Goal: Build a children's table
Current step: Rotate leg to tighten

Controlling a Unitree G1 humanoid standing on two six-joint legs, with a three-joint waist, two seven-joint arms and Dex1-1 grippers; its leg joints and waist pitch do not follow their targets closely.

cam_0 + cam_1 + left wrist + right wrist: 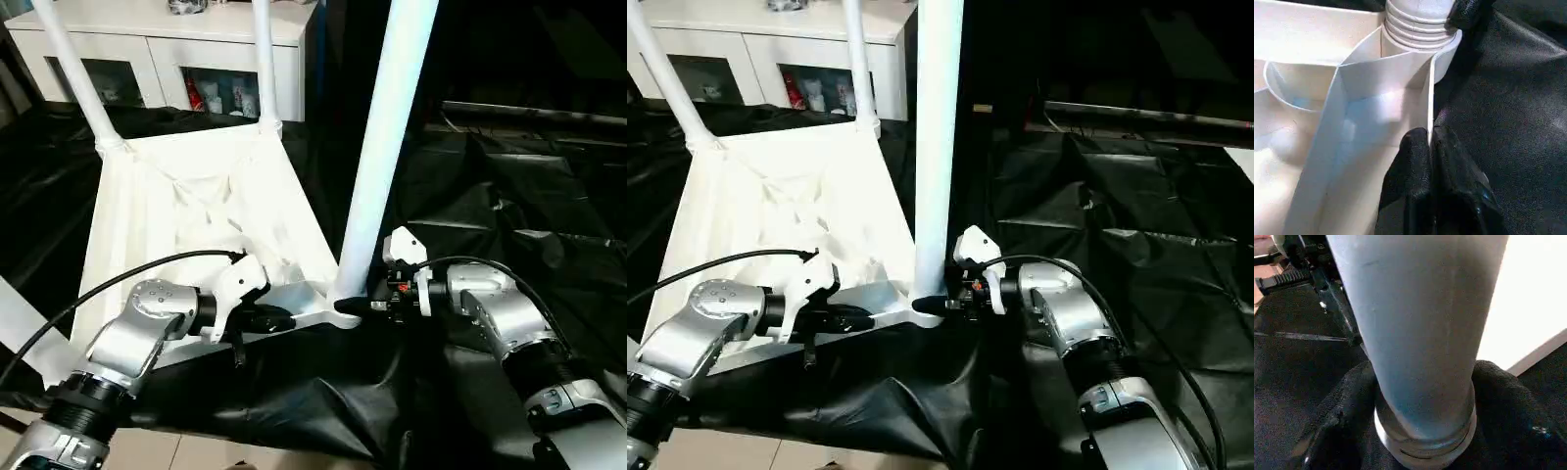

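The children's table lies upside down on black sheeting, its ribbed white underside point(176, 215) facing up. Two white legs point(83, 78) point(263, 59) stand in the far corners. A third leg point(387, 147) rises from the near right corner socket. My left gripper point(284, 318) is shut on the thin rim wall point(1427, 107) just beside that socket, its black fingers point(1405, 186) pinching it. My right gripper point(353, 305) reaches in from the right at the base of the near leg point(1420, 333), with one finger point(1337, 431) on each side of its ringed collar.
A white cabinet point(196, 44) with glass-fronted compartments stands behind the table. Crumpled black sheeting point(490, 196) covers the ground to the right and front. A white piece point(20, 323) lies at the left edge. Light floor point(196, 455) shows at the bottom.
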